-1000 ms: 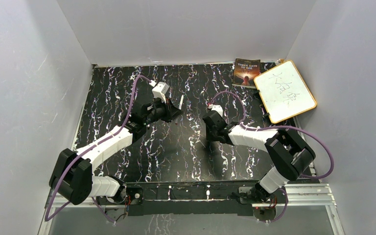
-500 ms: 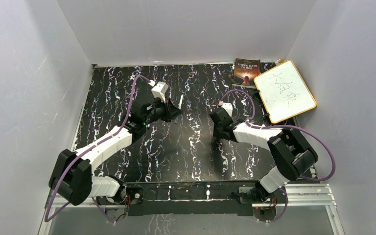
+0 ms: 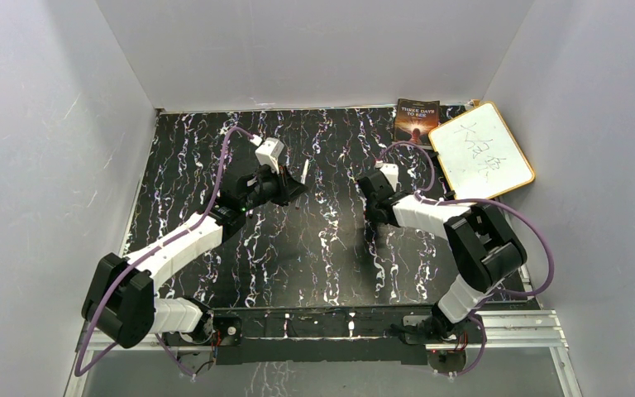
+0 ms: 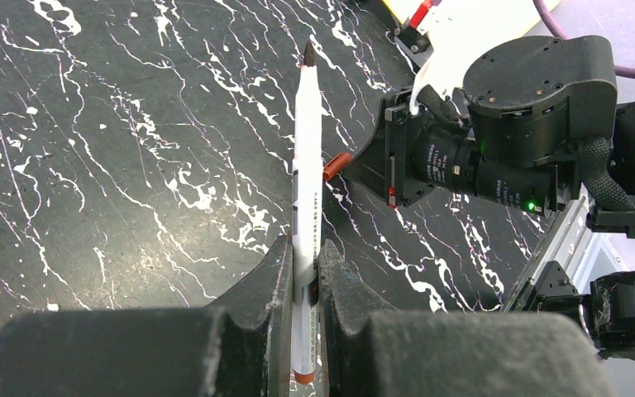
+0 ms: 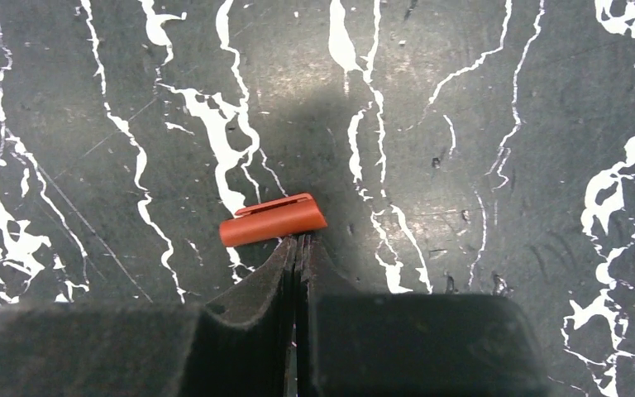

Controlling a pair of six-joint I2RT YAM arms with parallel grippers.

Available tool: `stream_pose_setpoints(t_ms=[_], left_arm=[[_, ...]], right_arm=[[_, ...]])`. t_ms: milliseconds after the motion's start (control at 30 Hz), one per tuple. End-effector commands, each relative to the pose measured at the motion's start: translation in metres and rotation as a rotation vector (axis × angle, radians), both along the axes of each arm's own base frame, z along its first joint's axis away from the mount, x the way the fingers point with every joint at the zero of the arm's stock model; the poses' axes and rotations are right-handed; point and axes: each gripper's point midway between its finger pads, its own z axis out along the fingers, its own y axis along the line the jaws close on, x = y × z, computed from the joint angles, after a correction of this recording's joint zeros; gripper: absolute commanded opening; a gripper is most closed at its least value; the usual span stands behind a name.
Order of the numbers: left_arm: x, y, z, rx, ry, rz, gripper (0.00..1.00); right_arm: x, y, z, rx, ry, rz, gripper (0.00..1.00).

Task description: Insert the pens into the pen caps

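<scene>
My left gripper (image 4: 304, 248) is shut on a slim white pen (image 4: 306, 157), which sticks out past the fingers with its dark tip forward and its reddish end behind the jaws. From above, the pen (image 3: 305, 172) rises from the left gripper (image 3: 299, 187) at the table's middle back. My right gripper (image 5: 299, 240) is shut, and a reddish-brown pen cap (image 5: 273, 220) lies crosswise at its fingertips, not gripped. In the left wrist view that pen cap (image 4: 337, 165) lies at the tip of the right gripper beside the pen's barrel. The top view shows the right gripper (image 3: 372, 217) pointing down, right of centre.
A book (image 3: 416, 122) lies at the back right corner. Next to it a whiteboard (image 3: 481, 154) with scribbles leans over the table's right edge. Grey walls close in the left, back and right sides. Purple cables loop over both arms.
The right arm has swung its wrist away from me and to the right. The left arm and its pen have stayed still.
</scene>
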Motion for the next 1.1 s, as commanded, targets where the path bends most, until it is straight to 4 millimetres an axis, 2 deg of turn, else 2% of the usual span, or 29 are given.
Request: stream_pose_setpoints(t_ms=[0, 167, 200, 267, 467, 500, 700, 867, 1067], left_arm=[[-0.002, 0.007, 0.010, -0.003, -0.035, 0.014, 0.00], [-0.002, 0.006, 0.011, -0.007, -0.040, 0.010, 0.00], [-0.002, 0.005, 0.012, -0.010, -0.039, 0.008, 0.00], [-0.002, 0.004, 0.013, -0.016, -0.039, 0.002, 0.00], [-0.003, 0.004, 0.016, -0.024, -0.041, -0.002, 0.00], [-0.003, 0.003, 0.016, -0.026, -0.039, -0.004, 0.00], [-0.007, 0.001, 0.022, -0.039, -0.042, -0.022, 0.00], [-0.009, 0.004, 0.024, -0.039, -0.050, -0.020, 0.00], [-0.010, 0.006, 0.023, -0.040, -0.053, -0.012, 0.00]], right_arm=[[0.006, -0.009, 0.012, -0.034, -0.019, -0.040, 0.00], [0.005, -0.008, 0.036, 0.056, -0.092, -0.109, 0.00], [0.004, -0.007, 0.039, 0.080, -0.101, -0.129, 0.07], [0.003, -0.005, 0.044, 0.127, -0.114, -0.175, 0.32], [-0.002, -0.009, 0.048, 0.252, -0.140, -0.407, 0.57], [-0.003, -0.010, 0.046, 0.265, -0.139, -0.447, 0.58], [0.004, -0.004, 0.033, 0.256, -0.088, -0.540, 0.50], [0.014, 0.008, 0.031, 0.204, -0.069, -0.541, 0.47], [0.020, 0.010, 0.030, 0.191, -0.083, -0.557, 0.45]])
